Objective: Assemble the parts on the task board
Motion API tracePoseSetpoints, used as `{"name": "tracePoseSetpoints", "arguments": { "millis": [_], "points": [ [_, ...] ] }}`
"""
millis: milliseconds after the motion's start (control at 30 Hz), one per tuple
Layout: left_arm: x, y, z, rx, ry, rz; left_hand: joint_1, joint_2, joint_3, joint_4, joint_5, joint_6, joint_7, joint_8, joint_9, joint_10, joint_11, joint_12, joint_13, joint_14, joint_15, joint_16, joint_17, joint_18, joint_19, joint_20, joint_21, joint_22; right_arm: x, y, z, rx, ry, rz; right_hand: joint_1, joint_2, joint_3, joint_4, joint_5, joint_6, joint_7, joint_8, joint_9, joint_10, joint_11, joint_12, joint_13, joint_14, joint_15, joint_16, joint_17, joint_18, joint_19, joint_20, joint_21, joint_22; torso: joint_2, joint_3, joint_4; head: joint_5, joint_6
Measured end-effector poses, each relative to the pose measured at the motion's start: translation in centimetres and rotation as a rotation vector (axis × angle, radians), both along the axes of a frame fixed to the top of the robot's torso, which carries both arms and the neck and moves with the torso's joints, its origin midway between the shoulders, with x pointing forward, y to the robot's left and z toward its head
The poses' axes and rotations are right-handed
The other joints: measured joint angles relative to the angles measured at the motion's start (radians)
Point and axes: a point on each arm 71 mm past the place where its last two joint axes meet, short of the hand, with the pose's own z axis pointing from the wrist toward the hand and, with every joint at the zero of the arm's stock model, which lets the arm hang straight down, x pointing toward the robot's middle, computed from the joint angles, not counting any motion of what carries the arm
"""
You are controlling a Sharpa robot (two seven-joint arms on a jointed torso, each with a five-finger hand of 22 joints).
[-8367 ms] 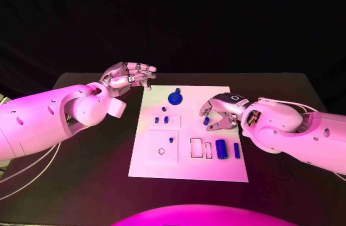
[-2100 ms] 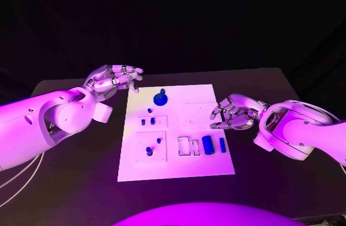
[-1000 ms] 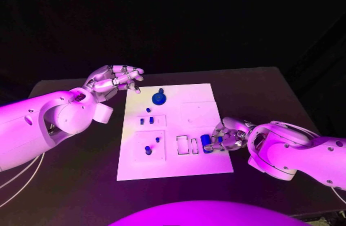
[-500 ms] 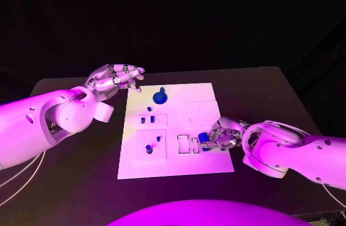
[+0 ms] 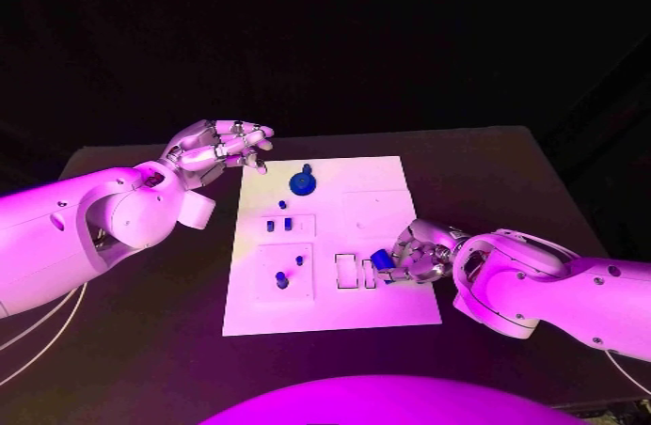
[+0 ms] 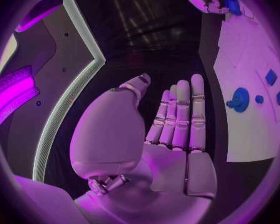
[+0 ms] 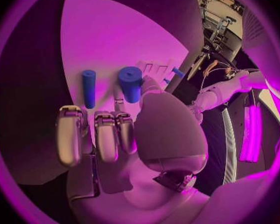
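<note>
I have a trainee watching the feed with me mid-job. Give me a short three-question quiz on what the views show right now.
1. True or false: the right hand holds a thick blue cylinder.
2. Where is the left hand?
A. pressing on the task board
B. raised beside the board's far left corner, holding nothing
C. gripping the round blue knob
3. Fill in: in the right wrist view, a thin blue rod lies on the ____ beside the held cylinder.

Key: 1 true. 2 B. 3 task board.
</note>
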Motion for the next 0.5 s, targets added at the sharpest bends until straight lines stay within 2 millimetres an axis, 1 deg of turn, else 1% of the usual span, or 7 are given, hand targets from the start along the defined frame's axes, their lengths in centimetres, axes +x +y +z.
{"name": "tracePoseSetpoints", "arguments": {
  "millis": [167, 200, 233, 267, 300, 333, 500],
  "points": [
    [0.0, 0.0, 0.0, 0.001, 0.001, 0.0, 0.005, 0.005, 0.0, 0.0, 0.0, 0.0, 0.0, 0.0, 0.0, 0.0, 0.0, 0.0, 0.0, 0.0, 0.0, 0.0, 0.0, 0.0, 0.0, 0.0, 0.0, -0.002, -0.4, -0.1, 0.2, 0.026, 0.008, -0.023, 0.037, -0.011, 0.036, 0.035, 0.033, 0.007, 0.003, -0.008, -0.017, 0.0, 0.0, 0.0, 0.0, -0.003, -0.003, 0.0, 0.0, 0.0, 0.0, 0.0, 0.001, 0.001, -0.001, 0.0, 0.0, 0.003, 0.001],
    [0.0, 0.1, 0.0, 0.001, 0.001, 0.0, 0.005, 0.005, 0.0, 0.0, 0.0, 0.0, 0.0, 0.0, 0.0, 0.0, 0.0, 0.0, 0.0, 0.0, 0.0, 0.0, 0.0, 0.0, 0.0, 0.0, 0.0, -0.002, -0.4, -0.1, 0.3, 0.035, 0.012, -0.029, 0.044, -0.015, 0.049, 0.033, 0.036, 0.007, 0.003, -0.008, -0.016, 0.0, 0.0, 0.0, 0.0, -0.004, -0.004, 0.0, 0.0, 0.0, 0.0, 0.0, 0.001, 0.001, -0.001, 0.0, 0.0, 0.003, 0.001],
    [0.0, 0.1, 0.0, 0.001, 0.001, 0.001, 0.005, 0.005, 0.0, 0.0, 0.0, 0.0, 0.0, 0.0, 0.0, 0.0, 0.0, 0.0, 0.0, 0.0, 0.0, 0.0, 0.0, 0.0, 0.0, 0.0, 0.0, -0.002, -0.5, -0.1, 0.4, 0.043, 0.013, -0.032, 0.049, -0.01, 0.062, 0.028, 0.04, 0.007, 0.003, -0.008, -0.015, -0.001, -0.001, 0.0, 0.0, -0.004, -0.004, 0.0, 0.0, 0.0, -0.002, -0.002, 0.001, 0.001, -0.001, 0.0001, 0.0, 0.003, 0.001],
    [0.0, 0.1, 0.0, 0.001, 0.001, 0.0, 0.005, 0.005, 0.0, 0.0, 0.0, 0.0, 0.0, 0.0, 0.0, 0.0, 0.0, 0.0, 0.0, 0.0, 0.0, 0.0, 0.0, 0.0, 0.0, 0.0, 0.0, -0.002, -0.5, 0.0, 0.6, 0.05, 0.016, -0.036, 0.052, -0.007, 0.09, 0.004, 0.04, 0.007, 0.003, -0.008, -0.015, -0.001, -0.001, 0.0, 0.0, -0.003, -0.004, 0.0, 0.0, 0.0, -0.004, -0.004, 0.001, 0.001, -0.001, 0.0, 0.0, 0.004, 0.001],
    [0.0, 0.1, 0.0, 0.001, 0.001, 0.001, 0.005, 0.005, 0.0, 0.0, 0.0, 0.0, 0.0, 0.0, 0.0, 0.0, 0.0, 0.0, 0.0, 0.0, 0.0, 0.0, 0.0, 0.0, 0.0, 0.0, 0.0, -0.002, -0.6, 0.0, 0.7, 0.057, 0.018, -0.041, 0.052, -0.007, 0.105, -0.006, 0.041, 0.006, 0.003, -0.008, -0.017, -0.001, -0.001, 0.0, 0.0, -0.001, -0.007, 0.0, 0.0, 0.0, -0.004, -0.004, 0.001, 0.001, -0.001, 0.0, 0.0, 0.004, 0.001],
    [0.0, 0.1, 0.0, 0.001, 0.002, 0.0, 0.005, 0.005, -0.002, 0.002, 0.0, 0.0, 0.0, 0.0, 0.0, -0.002, -0.002, 0.004, 0.0, 0.0, 0.0, 0.0, 0.0, 0.0, 0.0, 0.0, -0.004, -0.003, -0.6, 0.0, 1.0, 0.067, 0.019, -0.047, 0.051, -0.007, 0.11, -0.004, 0.042, 0.007, 0.004, -0.008, -0.032, -0.002, -0.002, 0.0, 0.0, 0.0, -0.007, 0.0, 0.0, 0.0, -0.004, -0.004, 0.001, 0.001, -0.001, 0.0, 0.0, 0.005, 0.001],
    [0.0, 0.1, 0.0, 0.002, 0.004, -0.003, 0.009, 0.009, -0.003, 0.003, 0.0, 0.0, 0.0, 0.0, 0.0, -0.004, -0.004, 0.004, 0.001, 0.0, 0.0, 0.0, 0.0, 0.0, 0.0, 0.0, -0.005, -0.003, -0.3, 0.2, 2.4, 0.107, 0.011, -0.068, 0.028, -0.009, 0.13, -0.003, 0.042, 0.01, 0.008, -0.008, -0.032, -0.002, -0.002, 0.0, 0.0, 0.0, -0.007, 0.0, 0.0, 0.0, -0.004, -0.004, 0.001, 0.001, -0.001, 0.0001, 0.0, 0.006, 0.004]
  ]
}}
